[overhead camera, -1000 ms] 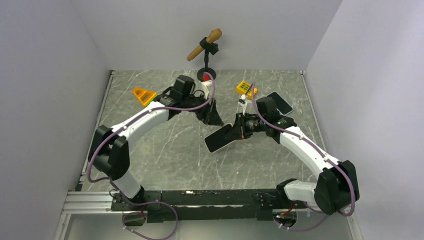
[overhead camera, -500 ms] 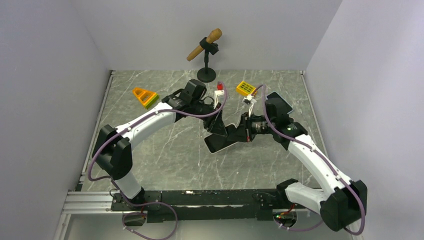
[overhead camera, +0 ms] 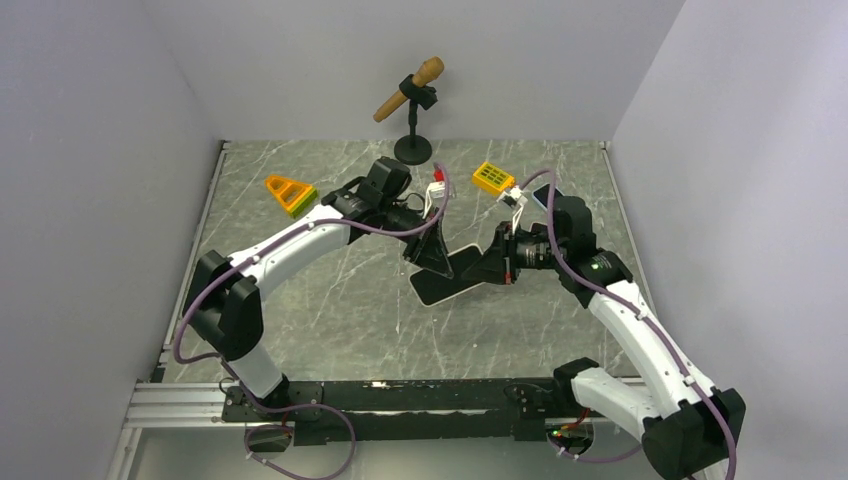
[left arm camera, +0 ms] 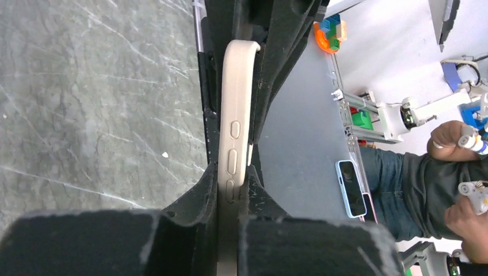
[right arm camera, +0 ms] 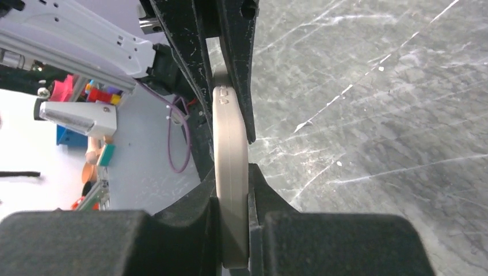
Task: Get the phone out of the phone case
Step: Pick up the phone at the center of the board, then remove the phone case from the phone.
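The phone in its cream phone case (overhead camera: pixel 445 282) is held tilted above the table's middle, its dark screen facing up. My left gripper (overhead camera: pixel 432 262) is shut on the case's back long edge, near the middle. In the left wrist view the case's edge (left arm camera: pixel 233 132), with its side buttons, runs between the black fingers of the left gripper (left arm camera: pixel 233 187). My right gripper (overhead camera: pixel 492 268) is shut on the right end. The right wrist view shows the cream rim (right arm camera: pixel 230 144) pinched between the pads of the right gripper (right arm camera: pixel 232 198). The phone sits inside the case.
A microphone on a stand (overhead camera: pixel 412 95) is at the back. An orange triangular toy (overhead camera: pixel 290 192) lies back left, a yellow block (overhead camera: pixel 492 177) back centre. A second phone in a blue case (overhead camera: pixel 545 195) lies behind the right arm.
My left gripper came in from the back, reached the middle of the phone's back long edge and shut on the case. My right arm rose, keeping its grip.
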`<state>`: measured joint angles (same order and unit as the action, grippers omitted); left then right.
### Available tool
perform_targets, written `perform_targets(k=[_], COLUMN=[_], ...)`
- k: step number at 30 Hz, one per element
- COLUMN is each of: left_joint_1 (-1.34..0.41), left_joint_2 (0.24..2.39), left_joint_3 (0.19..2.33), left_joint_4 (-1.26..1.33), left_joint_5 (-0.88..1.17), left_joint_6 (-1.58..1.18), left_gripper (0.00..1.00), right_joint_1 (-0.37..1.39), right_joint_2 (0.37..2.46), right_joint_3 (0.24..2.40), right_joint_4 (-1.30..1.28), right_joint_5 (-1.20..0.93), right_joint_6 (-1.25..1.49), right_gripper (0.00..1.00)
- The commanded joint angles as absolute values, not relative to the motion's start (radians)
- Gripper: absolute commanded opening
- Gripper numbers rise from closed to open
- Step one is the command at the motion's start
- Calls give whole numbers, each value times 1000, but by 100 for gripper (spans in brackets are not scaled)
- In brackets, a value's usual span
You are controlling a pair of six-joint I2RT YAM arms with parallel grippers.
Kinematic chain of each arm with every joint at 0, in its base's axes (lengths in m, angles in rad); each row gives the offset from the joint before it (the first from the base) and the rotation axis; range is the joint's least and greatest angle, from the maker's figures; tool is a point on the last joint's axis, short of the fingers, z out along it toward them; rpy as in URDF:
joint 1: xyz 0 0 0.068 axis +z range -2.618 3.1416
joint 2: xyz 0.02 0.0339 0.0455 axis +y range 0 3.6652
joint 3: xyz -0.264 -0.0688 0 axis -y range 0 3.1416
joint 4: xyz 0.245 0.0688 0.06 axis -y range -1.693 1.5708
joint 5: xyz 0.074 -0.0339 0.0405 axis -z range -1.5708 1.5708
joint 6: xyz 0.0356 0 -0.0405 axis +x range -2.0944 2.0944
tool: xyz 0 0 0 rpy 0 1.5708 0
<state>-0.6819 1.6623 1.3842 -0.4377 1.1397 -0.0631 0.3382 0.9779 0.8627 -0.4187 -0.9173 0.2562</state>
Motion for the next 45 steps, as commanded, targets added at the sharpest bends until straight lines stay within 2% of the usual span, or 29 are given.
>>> perform_targets(k=[1,2,3,5,6,10,13,16,18,22,28,29,30,31,32,34,35,37,38,40,42,43,45], left_joint_1=[-692,-691,-689,-682,-673,-633,-604,-590,-585,-583,-585,-585,-585,-585,-585,-585,-585,-586,-586,-584,-573,-564,-553], left_joint_2=[1601,1586,1567,1529,1507,1449,1436,1441,1440,1437,1423,1419,1418,1419,1422,1428,1430,1432,1435,1453,1484,1499,1512], left_joint_3=[1397,1390,1382,1362,1349,1254,1188,1159,1153,1139,1108,1109,1118,1134,1159,1196,1208,1216,1217,1222,1232,1233,1218], left_joint_4=[-400,-378,-358,-291,-251,24,214,331,351,374,453,432,388,328,258,109,55,15,4,2,18,38,111], left_joint_5=[1120,1109,1100,1102,1116,1171,1199,1206,1201,1188,1161,1144,1130,1118,1102,1055,1037,1023,1017,1022,1065,1097,1129], left_joint_6=[-97,-121,-148,-203,-240,-458,-614,-704,-724,-744,-807,-789,-764,-726,-677,-560,-527,-493,-486,-480,-512,-533,-587], left_gripper=[0,0,0,0,0,0,0,0,0,0,0,0,0,3,20,50,61,72,73,73,68,61,39], right_joint_1=[330,330,330,330,330,330,331,329,330,335,412,414,416,416,411,386,367,319,291,222,139,99,48], right_joint_2=[917,908,902,885,876,828,800,800,815,893,1001,1017,1030,1041,1039,998,980,927,911,899,930,957,1013], right_joint_3=[914,906,892,843,812,690,604,545,504,468,434,440,443,439,433,425,431,470,494,519,548,563,562], right_joint_4=[-295,-286,-265,-179,-118,172,378,501,610,796,1006,1030,1061,1101,1121,1083,1029,870,793,735,734,745,859], right_joint_5=[-763,-697,-654,-634,-649,-674,-666,-616,-592,-589,-556,-557,-557,-555,-539,-501,-488,-483,-496,-550,-663,-753,-850], right_joint_6=[403,447,495,604,650,793,911,979,1047,1145,1198,1203,1213,1233,1245,1253,1244,1208,1195,1211,1259,1294,1381], right_gripper=[28,47,60,75,78,79,74,63,51,40,42,37,22,6,0,0,0,0,0,0,0,0,0])
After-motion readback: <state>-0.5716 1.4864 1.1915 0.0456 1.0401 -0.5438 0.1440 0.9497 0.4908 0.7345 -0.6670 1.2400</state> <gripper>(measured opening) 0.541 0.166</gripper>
